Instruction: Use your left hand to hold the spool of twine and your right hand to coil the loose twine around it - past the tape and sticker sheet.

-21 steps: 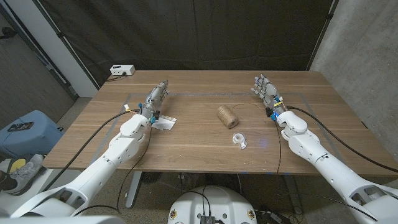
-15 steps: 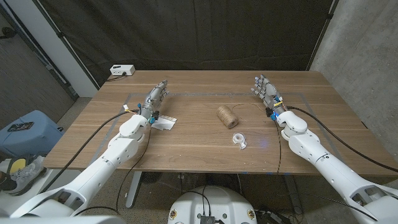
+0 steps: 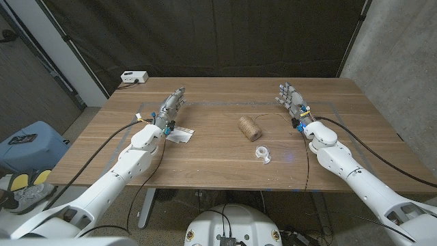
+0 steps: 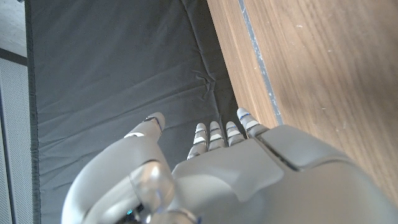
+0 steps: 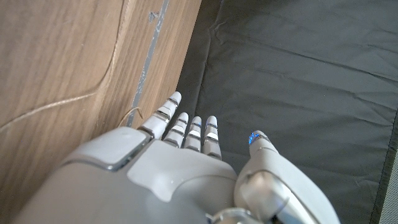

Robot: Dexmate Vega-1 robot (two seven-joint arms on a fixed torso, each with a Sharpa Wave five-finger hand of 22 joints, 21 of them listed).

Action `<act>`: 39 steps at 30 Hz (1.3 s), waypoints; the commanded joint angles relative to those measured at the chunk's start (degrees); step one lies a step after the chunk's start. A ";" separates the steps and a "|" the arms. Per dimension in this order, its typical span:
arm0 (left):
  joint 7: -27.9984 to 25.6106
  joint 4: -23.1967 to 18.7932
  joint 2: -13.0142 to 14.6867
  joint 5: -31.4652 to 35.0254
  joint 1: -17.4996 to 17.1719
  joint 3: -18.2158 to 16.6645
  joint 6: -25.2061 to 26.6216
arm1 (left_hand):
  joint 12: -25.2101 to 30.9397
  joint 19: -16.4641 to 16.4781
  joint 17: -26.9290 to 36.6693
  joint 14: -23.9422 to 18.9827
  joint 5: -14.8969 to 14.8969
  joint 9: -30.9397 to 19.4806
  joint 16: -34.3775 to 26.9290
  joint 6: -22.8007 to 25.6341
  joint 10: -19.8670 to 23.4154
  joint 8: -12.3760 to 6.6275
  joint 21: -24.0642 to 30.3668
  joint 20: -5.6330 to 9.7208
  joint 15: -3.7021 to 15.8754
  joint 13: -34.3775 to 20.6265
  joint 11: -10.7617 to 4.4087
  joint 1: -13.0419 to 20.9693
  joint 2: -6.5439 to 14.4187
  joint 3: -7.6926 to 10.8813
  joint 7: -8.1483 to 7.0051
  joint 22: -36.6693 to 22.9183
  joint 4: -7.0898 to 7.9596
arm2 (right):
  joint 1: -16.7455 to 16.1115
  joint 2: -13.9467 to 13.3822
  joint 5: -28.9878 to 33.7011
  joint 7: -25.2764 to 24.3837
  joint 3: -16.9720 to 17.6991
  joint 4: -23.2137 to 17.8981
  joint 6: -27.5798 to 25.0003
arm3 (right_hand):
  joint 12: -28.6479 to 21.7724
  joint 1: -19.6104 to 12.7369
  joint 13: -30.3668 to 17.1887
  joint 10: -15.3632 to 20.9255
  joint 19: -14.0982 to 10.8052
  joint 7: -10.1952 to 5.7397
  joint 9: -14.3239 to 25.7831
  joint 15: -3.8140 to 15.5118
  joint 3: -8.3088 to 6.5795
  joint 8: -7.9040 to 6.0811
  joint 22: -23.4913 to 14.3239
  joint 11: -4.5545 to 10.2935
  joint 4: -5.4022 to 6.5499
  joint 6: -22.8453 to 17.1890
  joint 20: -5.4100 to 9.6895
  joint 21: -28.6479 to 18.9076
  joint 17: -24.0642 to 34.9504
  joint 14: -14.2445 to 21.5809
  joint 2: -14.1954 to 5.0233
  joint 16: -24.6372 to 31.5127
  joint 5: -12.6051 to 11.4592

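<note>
— Anything different on the table point(image 3: 205, 160)?
— No: the spool of twine point(image 3: 250, 128), the tape point(image 3: 262, 152) and both hands sit exactly where they were half a second ago.

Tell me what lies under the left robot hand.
A white sticker sheet lies on the wooden table by the wrist of the left robot hand; part of it is covered by the arm.

White glossy arm shells, black cables along forearms; grey hands, fingers point(image 5: 193, 133) white-banded.
</note>
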State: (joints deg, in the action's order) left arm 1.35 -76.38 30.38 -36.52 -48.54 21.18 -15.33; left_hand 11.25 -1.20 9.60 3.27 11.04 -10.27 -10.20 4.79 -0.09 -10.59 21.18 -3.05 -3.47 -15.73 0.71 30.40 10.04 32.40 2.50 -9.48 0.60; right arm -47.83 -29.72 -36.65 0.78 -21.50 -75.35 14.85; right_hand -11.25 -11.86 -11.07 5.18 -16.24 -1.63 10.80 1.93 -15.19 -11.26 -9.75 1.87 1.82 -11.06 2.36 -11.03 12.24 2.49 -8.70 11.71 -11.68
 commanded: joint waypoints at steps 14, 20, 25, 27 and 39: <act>2.56 -2.24 2.61 5.08 3.42 2.90 1.17 | 0.85 1.79 0.07 -1.84 1.46 -0.10 -0.39 1.95 1.70 -0.64 -0.94 0.24 0.42 1.30 -0.47 2.98 -0.62 1.24 -0.48 -0.26 -4.14 | -0.55 -0.26 0.98 -1.12 0.42 0.26 1.28 | -0.11 -1.01 -0.19 0.34 -0.29 -0.34 0.16 1.68 -0.76 -0.33 -0.11 -0.09 -0.07 -0.67 1.07 -0.19 -0.09 0.71 0.24 0.02 -0.35; 3.94 -1.89 3.28 6.35 4.46 3.47 0.71 | 1.06 2.51 0.11 -2.48 3.09 -0.14 -0.40 3.54 2.46 -0.92 -1.66 0.67 0.85 2.09 -1.04 5.40 -0.46 2.57 -0.51 -0.26 -7.16 | -0.11 0.14 1.54 -1.51 0.13 0.66 1.51 | -0.08 -1.16 -0.18 0.29 -0.26 -0.40 0.16 1.66 -0.93 -0.37 -0.11 0.01 -0.19 -0.84 1.01 -0.17 -0.19 0.81 0.24 0.02 -0.36; 5.95 -1.33 4.06 7.46 5.86 4.11 0.35 | 1.26 3.07 0.12 -3.28 3.92 -0.16 -0.55 3.83 3.12 -0.83 -1.96 0.78 1.17 2.44 -1.46 6.58 -0.66 3.11 -0.63 -0.28 -8.60 | 0.55 0.64 2.18 -1.86 -0.24 1.23 1.80 | -0.08 -1.23 -0.18 0.32 -0.27 -0.42 0.16 1.70 -1.03 -0.36 -0.12 -0.06 -0.24 -0.88 0.95 -0.17 -0.24 0.79 0.25 -0.02 -0.36; 6.61 -1.13 4.42 8.18 6.48 4.45 0.24 | 1.30 3.16 0.13 -3.34 4.06 -0.16 -0.54 3.91 3.24 -0.83 -2.02 0.85 1.23 2.49 -1.51 6.76 -0.70 3.18 -0.66 -0.28 -8.81 | 0.72 0.79 2.35 -2.00 -0.32 1.40 1.85 | -0.09 -1.24 -0.18 0.34 -0.26 -0.44 0.16 1.70 -1.06 -0.36 -0.12 0.01 -0.25 -0.89 0.95 -0.17 -0.26 0.78 0.26 -0.03 -0.36; 11.08 1.05 5.18 12.09 10.62 6.74 -1.80 | 1.34 3.45 0.18 -3.55 5.17 -0.19 -0.44 3.76 3.50 -0.59 -2.58 0.93 1.29 2.80 -1.56 8.48 -0.92 3.95 -0.74 -0.31 -10.26 | 1.70 1.60 2.92 -2.34 -0.51 2.88 2.63 | -0.06 -1.37 -0.18 0.27 -0.25 -0.46 0.17 1.82 -1.28 -0.33 -0.12 -0.07 -0.36 -0.93 0.92 -0.15 -0.37 0.75 0.29 -0.09 -0.34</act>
State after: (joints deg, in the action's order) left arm 8.98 -76.95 34.79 -27.88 -41.09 26.20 -15.35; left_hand 12.31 1.85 9.61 0.19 15.70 -10.25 -10.20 8.29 2.89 -11.24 18.85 -2.05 -2.04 -12.81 -1.03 37.86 9.07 36.21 1.73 -9.47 -9.05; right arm -47.05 -28.85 -34.20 -1.20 -21.78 -73.70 16.88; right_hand -11.25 -12.69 -11.06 5.18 -16.24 -1.94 10.79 2.02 -16.07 -11.26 -9.74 1.87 1.41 -11.36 2.36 -11.03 11.71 2.99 -8.32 11.71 -11.68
